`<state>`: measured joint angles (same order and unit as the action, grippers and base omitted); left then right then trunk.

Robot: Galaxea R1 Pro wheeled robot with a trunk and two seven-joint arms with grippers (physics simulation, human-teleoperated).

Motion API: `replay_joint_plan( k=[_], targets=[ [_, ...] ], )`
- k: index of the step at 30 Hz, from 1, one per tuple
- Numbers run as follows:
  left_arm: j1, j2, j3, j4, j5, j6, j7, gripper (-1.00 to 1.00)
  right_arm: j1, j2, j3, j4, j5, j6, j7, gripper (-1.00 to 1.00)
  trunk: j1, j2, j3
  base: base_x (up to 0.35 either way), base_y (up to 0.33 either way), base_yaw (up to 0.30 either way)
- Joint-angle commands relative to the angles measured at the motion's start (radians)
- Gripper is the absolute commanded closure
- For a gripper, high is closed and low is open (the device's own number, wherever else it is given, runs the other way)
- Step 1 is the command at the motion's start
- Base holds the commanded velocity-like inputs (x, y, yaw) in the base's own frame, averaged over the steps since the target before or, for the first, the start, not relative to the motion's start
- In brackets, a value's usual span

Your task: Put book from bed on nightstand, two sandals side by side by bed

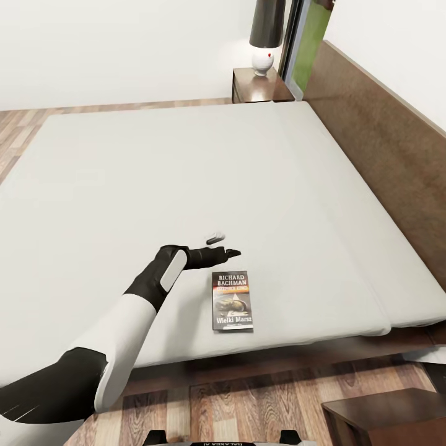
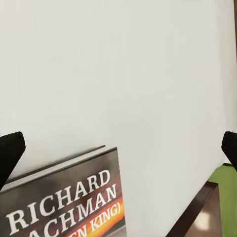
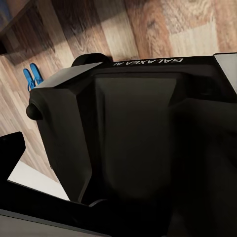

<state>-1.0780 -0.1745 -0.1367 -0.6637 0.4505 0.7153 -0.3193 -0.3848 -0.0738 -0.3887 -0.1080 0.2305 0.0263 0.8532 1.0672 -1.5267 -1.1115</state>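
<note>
We see the left gripper [image 1: 224, 244] spread wide, hovering above the book [image 1: 232, 300] on the bed [image 1: 124, 173]. The right gripper's state we cannot tell.

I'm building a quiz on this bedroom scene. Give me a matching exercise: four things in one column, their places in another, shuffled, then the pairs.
Things:
1. dark paperback book
2. left gripper
3. white round lamp with dark shade
4. bright blue sandals

Places:
A. on the wood-plank floor
B. on the dark-brown nightstand by the headboard
C. flat on the off-white mattress, near its front edge
D. open above the mattress, just beyond the book

Pairs: 1-C, 2-D, 3-B, 4-A
</note>
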Motion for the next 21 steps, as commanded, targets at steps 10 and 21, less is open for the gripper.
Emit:
replay_joint_plan(
  k=[10,21],
  targets=[
    [0.000,0.000,0.000,0.000,0.000,0.004,-0.001,-1.00,0.000,0.000,-0.009,-0.001,0.009,0.003,0.004,-1.00,0.011,-0.021,-0.010,0.000,0.000,0.000],
    [0.000,0.000,0.000,0.000,0.000,0.004,-0.001,-1.00,0.000,0.000,-0.009,-0.001,0.009,0.003,0.004,-1.00,0.019,-0.035,-0.016,0.000,0.000,0.000]
  ],
)
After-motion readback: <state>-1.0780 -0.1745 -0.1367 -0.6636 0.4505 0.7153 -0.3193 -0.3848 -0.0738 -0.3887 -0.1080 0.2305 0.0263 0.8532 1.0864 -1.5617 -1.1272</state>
